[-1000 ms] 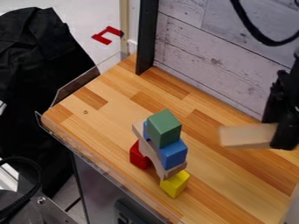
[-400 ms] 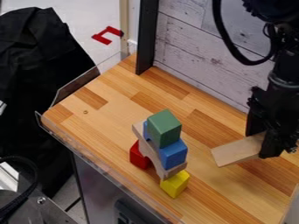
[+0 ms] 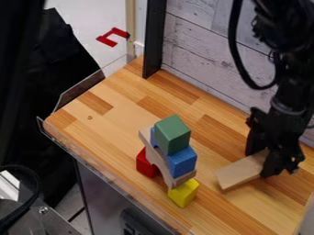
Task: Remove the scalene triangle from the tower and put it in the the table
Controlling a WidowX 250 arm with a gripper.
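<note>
One pale wooden block (image 3: 238, 174) is pinched between the gripper's (image 3: 264, 159) jaws; the tower (image 3: 176, 160) stands apart from them.

The claw (image 3: 259, 164) hides one end of the wooden block (image 3: 236, 174); the arm (image 3: 295, 97) runs off the top and right edges; the green block (image 3: 173, 134) covers part of a blue piece (image 3: 154, 137); the arch (image 3: 160, 159) hides some of the red block (image 3: 145, 165); the bench (image 3: 122, 114) is cut off right and below; a dark shape (image 3: 18, 69) at the left edge is too unclear to name.
</note>
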